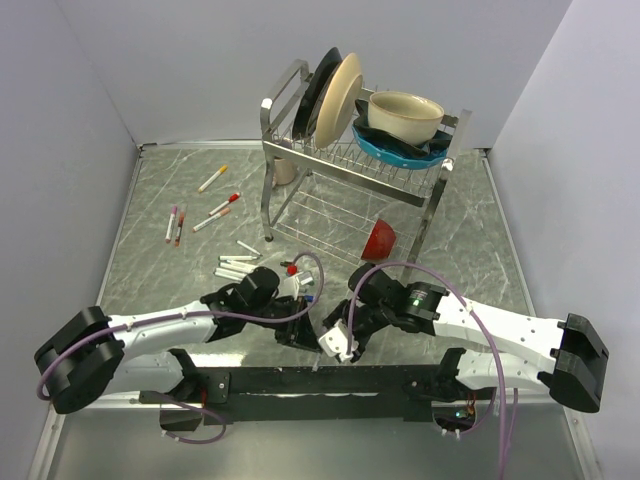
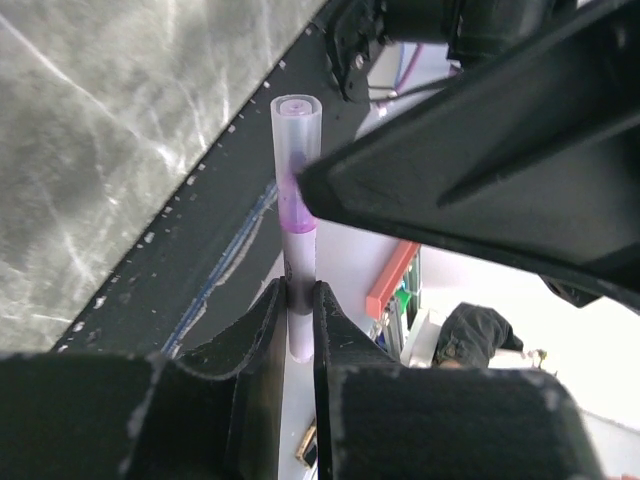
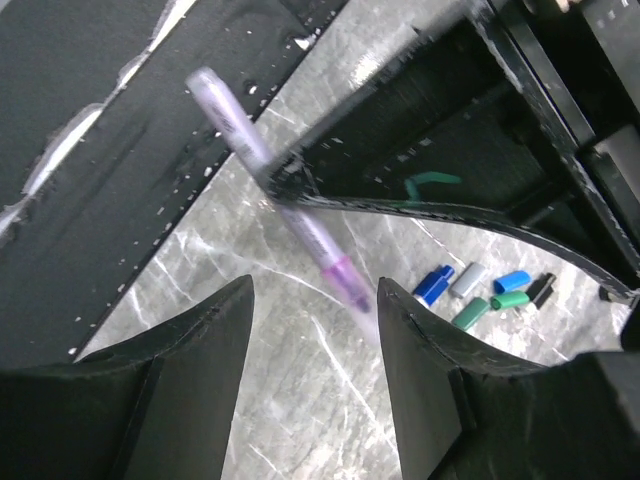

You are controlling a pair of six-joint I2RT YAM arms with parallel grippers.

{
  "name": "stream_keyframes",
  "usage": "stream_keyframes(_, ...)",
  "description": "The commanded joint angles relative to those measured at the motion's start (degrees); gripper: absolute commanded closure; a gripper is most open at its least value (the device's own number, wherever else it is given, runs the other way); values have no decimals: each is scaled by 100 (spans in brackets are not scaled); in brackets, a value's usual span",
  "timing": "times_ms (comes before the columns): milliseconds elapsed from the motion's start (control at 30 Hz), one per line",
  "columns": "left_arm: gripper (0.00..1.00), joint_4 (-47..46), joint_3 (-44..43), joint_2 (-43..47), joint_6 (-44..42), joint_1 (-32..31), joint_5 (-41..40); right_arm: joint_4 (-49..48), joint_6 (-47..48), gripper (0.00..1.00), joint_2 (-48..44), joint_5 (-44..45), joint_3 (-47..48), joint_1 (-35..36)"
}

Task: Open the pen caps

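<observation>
My left gripper is shut on a thin pale pen, whose barrel sticks out past the fingertips. A purple cap shows partway along it. In the right wrist view the same pen slants down between the fingers of my right gripper. That gripper is open, and the purple cap lies close to its right finger without clear contact. In the top view the left gripper and right gripper meet just above the black base bar. Several loose pen caps, blue, grey, green and black, lie on the table.
Several uncapped pens lie left of centre, with capped ones farther left and back. A metal dish rack with plates and bowls stands at the back, a red bowl beneath it. The black base bar runs along the near edge.
</observation>
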State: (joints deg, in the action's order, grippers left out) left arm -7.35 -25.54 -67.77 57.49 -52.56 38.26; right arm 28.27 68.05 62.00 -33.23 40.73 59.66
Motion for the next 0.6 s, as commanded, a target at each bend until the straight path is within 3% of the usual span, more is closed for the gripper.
stream_keyframes(0,99,-337,-215,44,-186,-71,305,-199,76,40,-144,36,-56,37)
stream_keyframes(300,99,-320,-390,-79,-239,-150,428,-191,164,44,172,238,-109,327)
stream_keyframes(400,99,-170,-443,-18,-326,-150,305,-199,200,56,269,422,-118,406)
stream_keyframes(433,99,-39,-469,35,-388,-150,261,-191,208,64,313,527,-109,415)
stream_keyframes(567,99,146,-417,316,-423,-141,42,-252,191,71,287,713,-153,424)
